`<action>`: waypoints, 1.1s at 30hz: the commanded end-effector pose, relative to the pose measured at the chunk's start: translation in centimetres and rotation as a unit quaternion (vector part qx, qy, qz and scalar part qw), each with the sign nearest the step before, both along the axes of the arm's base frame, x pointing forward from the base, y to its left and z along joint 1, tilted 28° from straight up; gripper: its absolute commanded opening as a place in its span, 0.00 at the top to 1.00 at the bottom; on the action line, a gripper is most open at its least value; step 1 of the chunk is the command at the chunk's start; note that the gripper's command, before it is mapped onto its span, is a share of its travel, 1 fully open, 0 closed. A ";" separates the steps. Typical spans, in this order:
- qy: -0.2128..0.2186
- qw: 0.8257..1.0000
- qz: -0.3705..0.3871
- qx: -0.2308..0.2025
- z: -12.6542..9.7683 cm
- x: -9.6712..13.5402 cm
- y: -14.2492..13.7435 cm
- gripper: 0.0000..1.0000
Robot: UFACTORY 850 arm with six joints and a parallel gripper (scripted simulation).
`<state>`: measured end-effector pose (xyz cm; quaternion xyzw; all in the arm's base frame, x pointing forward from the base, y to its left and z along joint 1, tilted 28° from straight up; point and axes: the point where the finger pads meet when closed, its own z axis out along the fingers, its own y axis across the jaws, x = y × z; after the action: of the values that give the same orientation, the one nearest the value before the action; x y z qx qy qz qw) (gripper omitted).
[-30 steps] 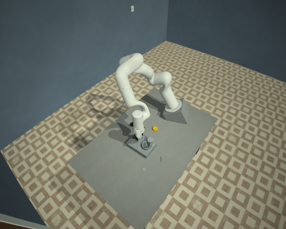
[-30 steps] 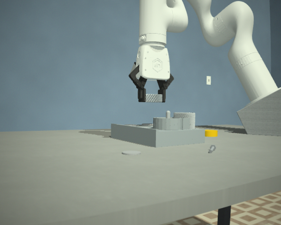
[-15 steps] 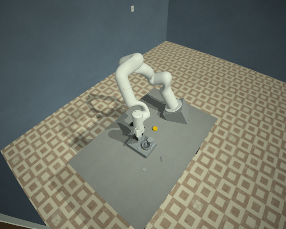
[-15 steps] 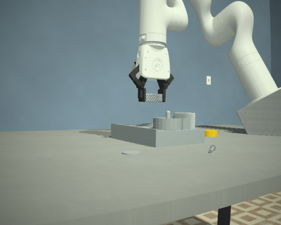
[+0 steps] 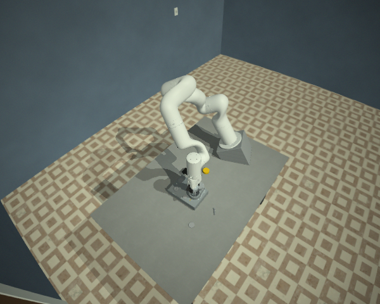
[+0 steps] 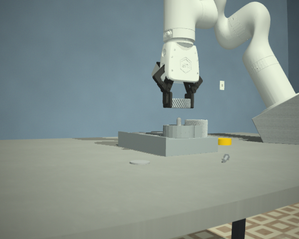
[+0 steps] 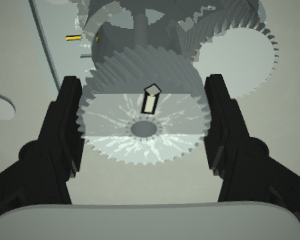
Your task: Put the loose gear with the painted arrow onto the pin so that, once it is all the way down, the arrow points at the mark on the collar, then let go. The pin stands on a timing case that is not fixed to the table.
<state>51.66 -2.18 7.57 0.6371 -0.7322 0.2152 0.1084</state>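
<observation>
My gripper [image 6: 179, 102] is shut on the loose gear [image 6: 181, 103], a grey toothed disc with a pale painted arrow [image 7: 149, 99] on its top face. It holds the gear level in the air, above the pin. The pin stands upright in a collar [image 6: 179, 131] on the grey timing case [image 6: 167, 143]. A second, taller gear [image 6: 196, 126] sits on the case just right of the pin. In the wrist view the held gear [image 7: 145, 116] hides only part of the pin; a small yellow mark shows at the upper left.
A yellow puck [image 6: 224, 141] lies on the table right of the case. A small screw [image 6: 224, 158] lies in front of the puck. A flat grey disc [image 6: 139, 162] lies left front of the case. The robot's base block [image 6: 283, 123] stands at the far right.
</observation>
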 end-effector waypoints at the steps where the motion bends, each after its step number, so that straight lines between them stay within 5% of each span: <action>1: 0.013 1.000 0.027 -0.004 -0.1 0.3 0.4 1.00; 15: 0.095 0.978 0.186 -0.025 -0.1 0.3 0.4 1.00; 33: 0.099 0.976 0.194 -0.026 -0.1 0.3 0.4 1.00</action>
<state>51.86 -1.81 7.39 0.7821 -0.5745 0.1864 0.1536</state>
